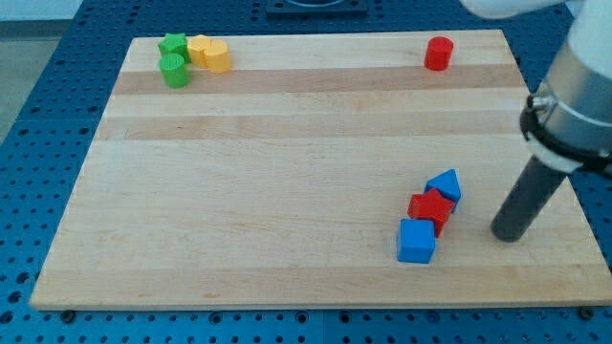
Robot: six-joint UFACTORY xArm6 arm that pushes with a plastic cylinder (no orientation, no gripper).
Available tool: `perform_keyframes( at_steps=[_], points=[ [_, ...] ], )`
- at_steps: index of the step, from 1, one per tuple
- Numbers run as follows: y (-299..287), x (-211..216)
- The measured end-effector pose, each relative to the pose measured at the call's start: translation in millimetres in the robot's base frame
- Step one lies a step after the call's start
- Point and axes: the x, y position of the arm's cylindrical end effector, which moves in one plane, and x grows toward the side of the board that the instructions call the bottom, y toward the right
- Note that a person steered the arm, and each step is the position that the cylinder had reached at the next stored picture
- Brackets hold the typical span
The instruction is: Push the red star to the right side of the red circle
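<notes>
The red star (pixel 430 208) lies at the view's lower right of the wooden board, touching a blue triangular block (pixel 446 186) above it and a blue cube (pixel 416 241) below it. The red circle (pixel 438 53), a short cylinder, stands near the board's top edge, far above the star. My tip (pixel 509 235) rests on the board to the right of the star, a clear gap away, touching no block.
At the board's top left sit a green star (pixel 173 44), a green cylinder (pixel 174 71), and two yellow blocks (pixel 208 53) close together. The board's right edge (pixel 564 182) is close to my tip.
</notes>
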Motion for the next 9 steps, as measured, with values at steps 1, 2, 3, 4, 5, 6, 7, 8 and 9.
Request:
perform_keyframes(
  at_steps=[1,2,3,4,5,6,7,8,9],
  points=[
    [-42,5],
    [-75,5],
    [-87,4],
    [-89,0],
    [-82,-3],
    [-78,-21],
    [-78,-45],
    [-79,-72],
    [-92,-85]
  ],
)
